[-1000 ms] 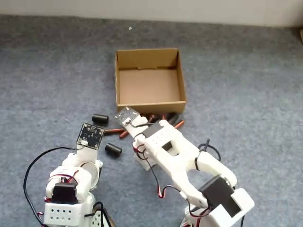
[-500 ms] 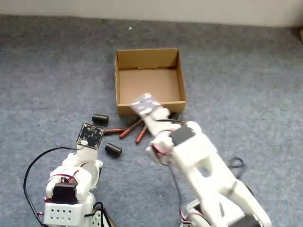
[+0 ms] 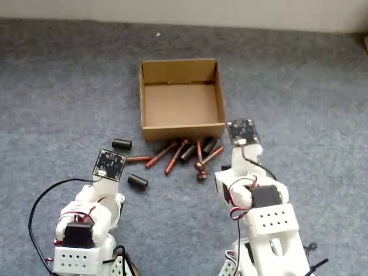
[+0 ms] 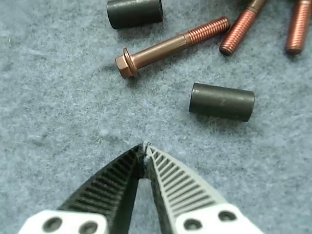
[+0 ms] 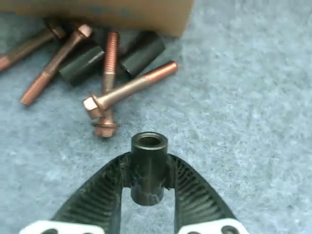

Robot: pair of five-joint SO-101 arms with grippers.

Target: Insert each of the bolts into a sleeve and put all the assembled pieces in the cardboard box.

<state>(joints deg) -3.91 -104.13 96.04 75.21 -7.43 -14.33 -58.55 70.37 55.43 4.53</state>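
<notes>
Left jaws are pressed together, tips touching, holding nothing. They hang low over bare carpet (image 4: 58,97), pointed at the near sleeve (image 4: 222,101), which lies on its side just ahead, apart from them. Beyond it a lone bolt (image 4: 170,46) lies flat, then a far sleeve (image 4: 135,12). My read: L arm is parked w/ loose parts in front of it, ready to take a bolt once a sleeve is offered.

Centre, from above: cardboard box (image 3: 142,98) sits open w/ nothing inside, so no assembled pieces yet. Close against its front wall is the bolt pile (image 3: 174,161), four bolts fanned out w/ two pile sleeves (image 3: 187,152) among them. Probably tipped out there in a heap. Being that tight to the wall, they look awkward to pick.

Right jaws are partly spread and pinching the held sleeve (image 5: 147,168) across its body, one ribbed pad on each side, open bore end pointing out toward the pile. I'd say it's gripped at the middle so the mouth stays free for a bolt shank. Can't tell if its lower end rests on the carpet. Just ahead, a top bolt (image 5: 129,87) lies across an under bolt (image 5: 110,53), both heads near the sleeve's mouth but not touching it. Step in hand, as I judge it: sleeve gripped, bolt not yet in.
</notes>
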